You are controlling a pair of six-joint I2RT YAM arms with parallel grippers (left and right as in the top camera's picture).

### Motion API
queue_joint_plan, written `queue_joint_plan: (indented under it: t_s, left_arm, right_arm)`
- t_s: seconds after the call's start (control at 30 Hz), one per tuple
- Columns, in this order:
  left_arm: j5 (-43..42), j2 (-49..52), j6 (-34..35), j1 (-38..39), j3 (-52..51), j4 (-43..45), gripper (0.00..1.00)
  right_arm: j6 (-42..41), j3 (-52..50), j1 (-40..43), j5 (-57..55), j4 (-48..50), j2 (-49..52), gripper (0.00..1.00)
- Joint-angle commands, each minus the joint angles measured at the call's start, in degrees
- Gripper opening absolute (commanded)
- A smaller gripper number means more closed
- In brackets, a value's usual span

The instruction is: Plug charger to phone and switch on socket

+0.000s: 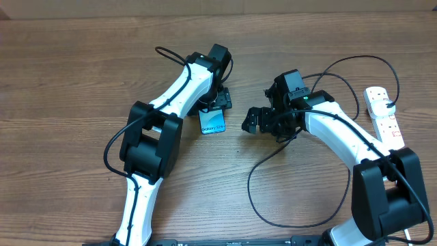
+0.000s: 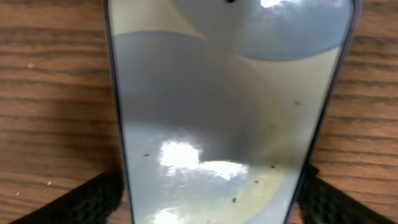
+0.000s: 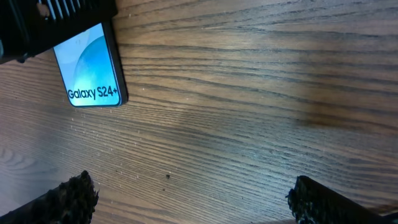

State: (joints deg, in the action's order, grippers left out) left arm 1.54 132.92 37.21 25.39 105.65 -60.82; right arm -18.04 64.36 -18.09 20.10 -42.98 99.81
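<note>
Near the middle of the wooden table (image 1: 68,68) lies the phone (image 1: 213,123), flat and screen up. Its "Galaxy S24+" end points toward the robot. From overhead its far half is hidden under the left gripper (image 1: 217,102), which hangs directly above it.

The left wrist view is filled by the glossy screen, with the phone's top and bottom cut off by the frame. One black finger (image 2: 93,199) shows at each lower corner, astride the phone's long edges. The pads seem to meet those edges. Whether they are pressing or only standing beside them cannot be told.

The right gripper (image 1: 254,121) sits just to the right of the phone, apart from it. Its wrist view shows the jaws spread wide over bare wood with nothing between them. Only the tips of the fingers are in frame, and the phone appears at the upper left.

The socket (image 1: 384,115), a white power strip, lies near the table's right edge, and its near end is covered by the right arm. The charger (image 1: 369,57), a thin black cable, arcs from the strip toward the right wrist. Its free end disappears behind the arm, so the plug tip cannot be made out.

Open wood lies beyond both arms along the far edge and across the left side.
</note>
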Motion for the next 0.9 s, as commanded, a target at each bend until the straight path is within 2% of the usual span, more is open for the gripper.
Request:
queue_joint_plan:
  t_s: [0.0, 0.17, 0.4, 0.67, 0.87]
  left_arm:
    - [1.5, 0.9, -0.2, -0.2, -2.3, -0.5, 0.82]
    - [-3.2, 0.9, -3.6, -0.5, -2.3, -1.0, 0.80]
    - [-14.5, 0.9, -10.6, -1.8, -2.3, -2.4, 0.63]
    - [-20.7, 0.9, -15.5, -3.6, -2.3, -5.1, 0.66]
    - [-21.1, 0.9, -17.5, -3.7, -2.3, -6.0, 0.69]
  right_arm:
    - [-0.2, -0.3, 0.0, 0.3, 0.3, -0.8, 1.00]
    - [0.8, -0.3, 0.0, 4.1, 0.3, -0.8, 1.00]
    - [2.0, -0.3, -0.5, 6.8, 1.0, -0.7, 1.00]
    - [1.2, -0.3, -4.3, 10.6, 5.4, 3.5, 1.00]
    - [-6.2, -0.3, -8.2, 11.5, 16.1, 10.9, 1.00]
